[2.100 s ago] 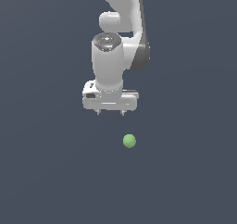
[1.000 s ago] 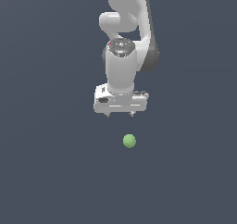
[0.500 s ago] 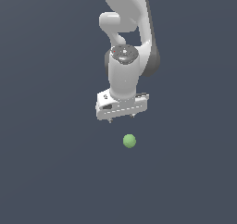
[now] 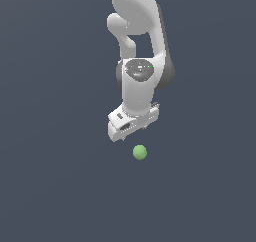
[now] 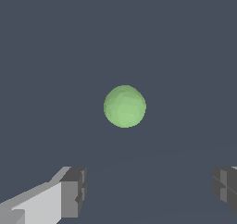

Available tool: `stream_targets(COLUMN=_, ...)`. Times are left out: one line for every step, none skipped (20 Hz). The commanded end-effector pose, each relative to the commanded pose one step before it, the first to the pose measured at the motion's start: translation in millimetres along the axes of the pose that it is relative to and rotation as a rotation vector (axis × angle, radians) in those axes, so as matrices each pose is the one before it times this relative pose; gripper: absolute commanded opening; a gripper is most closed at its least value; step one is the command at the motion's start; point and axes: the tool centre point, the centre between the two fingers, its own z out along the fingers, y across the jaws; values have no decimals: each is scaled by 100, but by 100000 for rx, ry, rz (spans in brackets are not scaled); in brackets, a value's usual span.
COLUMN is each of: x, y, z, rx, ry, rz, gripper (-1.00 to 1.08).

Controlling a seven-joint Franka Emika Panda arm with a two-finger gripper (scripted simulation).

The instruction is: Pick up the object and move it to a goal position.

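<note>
- We saw a green ball (image 4: 140,152) in the exterior view, alone against a plain dark grey ground (image 4: 50,186).
- The ball sat a little below the middle of that view, just right of centre.
- The white arm (image 4: 142,41) came down from the top edge of the exterior view and ended in the end effector (image 4: 133,128), which hung just above the ball and slightly to the exterior view's left of it.
- A clear gap of grey showed between the end effector and the ball; they were not touching.
- The body of the end effector was tilted, its left end in the exterior view lower than its right.
- In the exterior view the fingers were too small and too hidden under the body for us to read them.
- In the wrist view the ball (image 5: 124,106) showed as a faceted pale green sphere near the middle of the picture, whole and unobstructed.
- The two fingers (image 5: 74,191) appeared at the edge of the wrist view, set wide apart, with only grey ground between them.
- The end effector (image 5: 149,188) was therefore released, its jaws spread and holding nothing.
- The ball lay beyond the fingertips in the wrist view, roughly in line with the gap between them but closer to one finger's side.
- We could not tell whether the ball rested on the ground or floated.
</note>
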Motion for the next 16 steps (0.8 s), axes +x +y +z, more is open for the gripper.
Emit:
stream_targets(x=409, y=-74, z=506, rx=77, ry=-248, rz=-7685, gripper=100)
stream_targets(x=161, y=-18, z=200, rx=44, ry=-88, rz=-2994, gripper=100)
stream_targets(x=160, y=-14, z=200, rx=50, ry=-81, rz=-2990, gripper=100)
stream_targets(x=160, y=-10, z=200, rx=55, ry=-74, rz=-2986, gripper=100)
stream_targets(x=159, y=-5, z=200, rx=59, ry=-67, rz=-2982, gripper=100)
stream_targets(x=159, y=0, z=200, rx=63, ry=-60, rz=-2978, gripper=100)
stream_targets(x=158, y=4, z=199, rx=67, ry=-53, rz=-2974, gripper=100)
stream_targets(x=157, y=8, z=199, rx=71, ry=-46, rz=-2969, gripper=100)
stream_targets(x=156, y=13, z=199, rx=74, ry=-38, rz=-2965, gripper=100)
stream_targets(x=155, y=17, z=199, rx=76, ry=-30, rz=-2960, gripper=100)
stream_targets(x=154, y=21, z=199, rx=78, ry=-23, rz=-2956, gripper=100)
stream_targets(x=152, y=26, z=198, rx=80, ry=-15, rz=-2950, gripper=100)
stream_targets(x=150, y=30, z=198, rx=81, ry=-7, rz=-2946, gripper=100)
stream_targets(x=149, y=34, z=198, rx=82, ry=1, rz=-2942, gripper=100)
stream_targets(x=146, y=39, z=197, rx=83, ry=9, rz=-2936, gripper=100)
stream_targets(x=145, y=42, z=197, rx=83, ry=16, rz=-2933, gripper=100)
